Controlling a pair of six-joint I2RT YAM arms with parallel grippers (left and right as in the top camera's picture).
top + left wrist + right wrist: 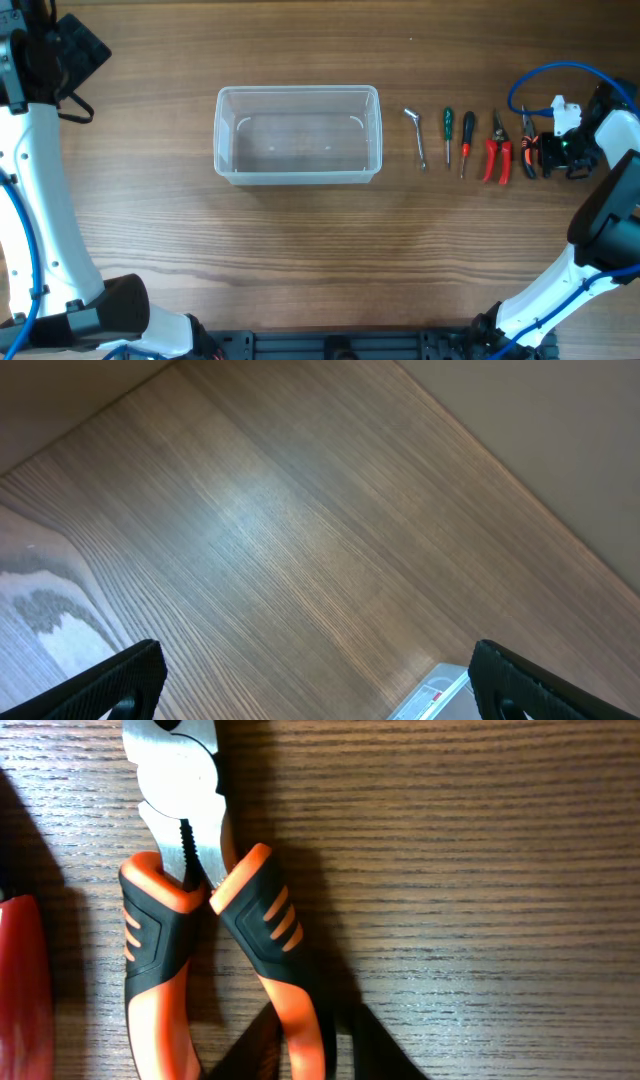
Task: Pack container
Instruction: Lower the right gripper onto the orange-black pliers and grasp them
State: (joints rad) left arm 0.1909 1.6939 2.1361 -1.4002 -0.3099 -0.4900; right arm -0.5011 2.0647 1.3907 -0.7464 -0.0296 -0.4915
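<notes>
Wood-grain table (300, 250) fills every view. Well left of the container (298, 92), the left gripper (315, 665) shows only two widely spread fingertips, cut off by the frame. Right of the container lie four hand tools (466, 140), then orange-handled pliers (200, 920), nose cropped, at the right gripper (542, 150); its finger spacing is narrow

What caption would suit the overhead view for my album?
Empty clear container, with a row of hand tools between it and the right gripper.
</notes>
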